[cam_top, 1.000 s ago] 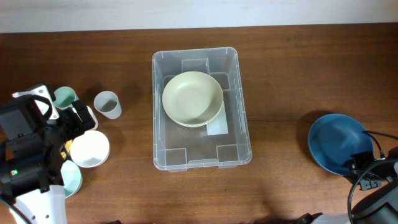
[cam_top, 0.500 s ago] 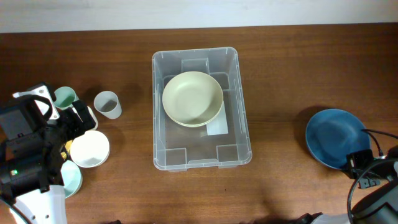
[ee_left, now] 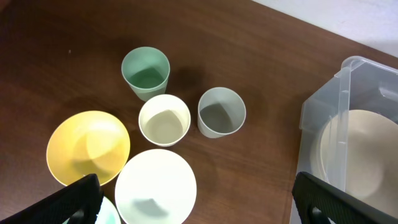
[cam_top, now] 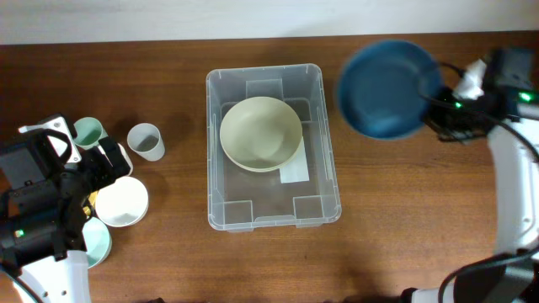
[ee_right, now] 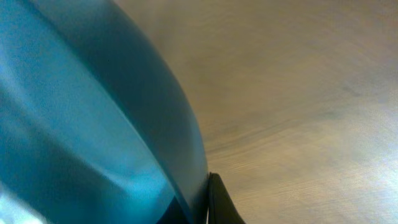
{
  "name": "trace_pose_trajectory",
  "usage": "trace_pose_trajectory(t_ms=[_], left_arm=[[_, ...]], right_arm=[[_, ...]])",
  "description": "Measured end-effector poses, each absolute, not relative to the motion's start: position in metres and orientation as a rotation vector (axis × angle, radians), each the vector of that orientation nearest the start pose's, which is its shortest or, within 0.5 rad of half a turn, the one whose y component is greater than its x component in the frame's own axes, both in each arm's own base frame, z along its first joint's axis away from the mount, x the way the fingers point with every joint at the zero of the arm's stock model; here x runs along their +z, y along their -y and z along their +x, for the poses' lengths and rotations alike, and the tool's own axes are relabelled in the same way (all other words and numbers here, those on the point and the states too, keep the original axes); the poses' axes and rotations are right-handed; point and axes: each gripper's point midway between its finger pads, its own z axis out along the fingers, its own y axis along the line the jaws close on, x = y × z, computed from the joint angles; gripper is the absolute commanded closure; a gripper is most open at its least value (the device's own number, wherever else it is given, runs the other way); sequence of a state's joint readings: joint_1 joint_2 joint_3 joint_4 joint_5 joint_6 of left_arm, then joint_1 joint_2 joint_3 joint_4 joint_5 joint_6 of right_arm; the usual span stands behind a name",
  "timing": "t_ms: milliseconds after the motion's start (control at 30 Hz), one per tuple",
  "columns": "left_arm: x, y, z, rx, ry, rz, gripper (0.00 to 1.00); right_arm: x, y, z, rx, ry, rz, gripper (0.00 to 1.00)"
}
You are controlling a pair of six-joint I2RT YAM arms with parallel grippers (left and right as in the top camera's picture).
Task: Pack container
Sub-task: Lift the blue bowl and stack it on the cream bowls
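Pinching the blue bowl [cam_top: 386, 88] by its rim, my right gripper [cam_top: 436, 114] has lifted it off the table [cam_top: 421, 236] and swung it beside the container [cam_top: 330, 160], which sits mid-table with a cream bowl [cam_top: 261, 133] already inside. Lowering it in looks like my next move.

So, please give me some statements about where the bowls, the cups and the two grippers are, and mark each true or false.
1. The right gripper holds the blue bowl by its rim. True.
2. The container holds nothing. False: a pale bowl lies in it.
3. The blue bowl lies in the container. False: it is held up beside it.
4. A grey cup stands on the table near a green cup. True.
5. The left gripper is shut on a cup. False: it is open, holding nothing.
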State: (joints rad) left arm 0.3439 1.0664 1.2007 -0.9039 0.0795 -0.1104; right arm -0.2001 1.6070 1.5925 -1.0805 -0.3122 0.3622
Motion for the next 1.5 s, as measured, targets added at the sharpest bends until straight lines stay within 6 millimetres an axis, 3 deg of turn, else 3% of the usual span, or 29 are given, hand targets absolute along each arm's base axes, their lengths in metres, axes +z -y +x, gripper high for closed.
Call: trace_pose_trajectory(t_ms=[33, 100, 233, 300, 400, 567, 800, 867, 1067, 1233, 1500], left_arm=[[0.266, -0.089, 0.29, 0.023, -2.286, -0.488, 0.0], [0.266, -0.089, 0.29, 0.023, -2.287, -0.488, 0.01], [0.266, -0.089, 0.29, 0.023, -2.287, -0.488, 0.0], [0.266, -0.089, 0.29, 0.023, -2.287, -0.488, 0.0], [0.265, -0.089, 0.289, 0.022, -2.29, -0.489, 0.01], [0.265, -0.089, 0.289, 0.022, -2.291, -0.489, 0.01], [0.265, -0.089, 0.289, 0.022, -2.292, -0.49, 0.0], [0.265, -0.089, 0.289, 0.022, -2.292, -0.49, 0.0], [0.265, -0.089, 0.289, 0.022, -2.294, -0.49, 0.0], [0.265, -0.089, 0.289, 0.022, -2.295, -0.49, 0.0], [0.264, -0.089, 0.288, 0.021, -2.298, -0.491, 0.0]], right_arm=[[0.233, 0.006, 0.393, 0.478, -2.57, 0.558, 0.96], [0.252, -0.051, 0.404, 0.521, -2.543, 0.343, 0.96], [0.258, -0.118, 0.404, 0.54, -2.524, 0.085, 0.96], [0.254, -0.146, 0.401, 0.546, -2.529, -0.019, 0.96], [0.234, -0.17, 0.405, 0.53, -2.578, -0.097, 0.96], [0.209, -0.171, 0.422, 0.462, -2.703, -0.083, 0.96], [0.191, -0.177, 0.445, 0.409, -2.822, -0.122, 0.96], [0.176, -0.179, 0.45, 0.401, -2.849, -0.122, 0.96], [0.15, -0.179, 0.452, 0.383, -2.909, -0.125, 0.96], [0.146, -0.183, 0.452, 0.385, -2.914, -0.159, 0.51], [0.147, -0.191, 0.446, 0.375, -2.915, -0.233, 0.47]])
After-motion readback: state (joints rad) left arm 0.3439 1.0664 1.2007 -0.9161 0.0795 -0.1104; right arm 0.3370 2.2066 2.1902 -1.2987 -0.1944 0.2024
